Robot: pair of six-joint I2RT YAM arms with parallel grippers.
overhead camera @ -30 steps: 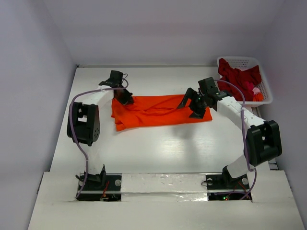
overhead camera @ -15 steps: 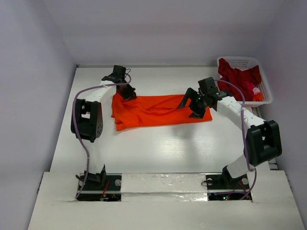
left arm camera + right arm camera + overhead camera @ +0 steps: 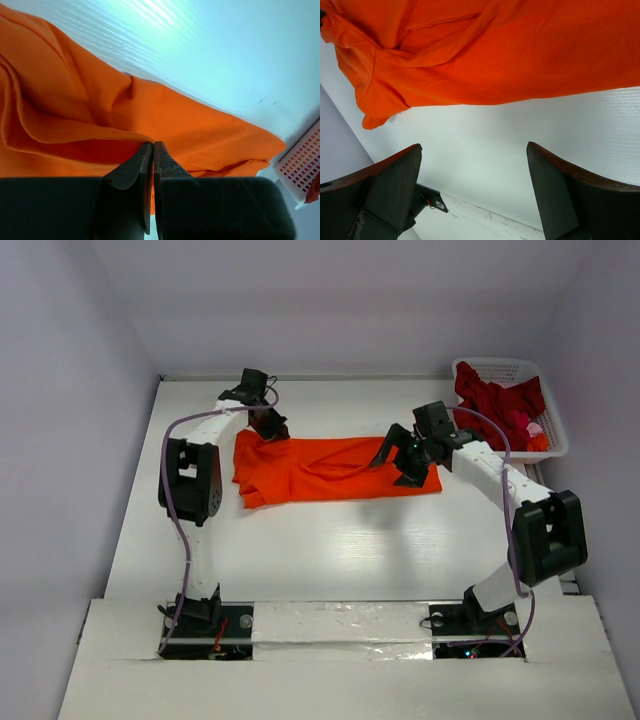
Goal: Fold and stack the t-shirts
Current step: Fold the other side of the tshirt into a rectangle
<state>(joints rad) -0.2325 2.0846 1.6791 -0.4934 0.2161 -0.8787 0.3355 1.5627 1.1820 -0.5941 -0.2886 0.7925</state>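
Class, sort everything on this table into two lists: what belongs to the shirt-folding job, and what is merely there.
Job: orange t-shirt; heaped dark red t-shirts.
Merely there: white lattice basket holding the red ones; white table.

White arms (image 3: 490,468) with black joints, purple cables (image 3: 183,550) and dark jaws.

Top camera looks down from behind over the whole desk (image 3: 330,550). Both wrist cameras sit close, sharing the orange t-shirt (image 3: 300,475).
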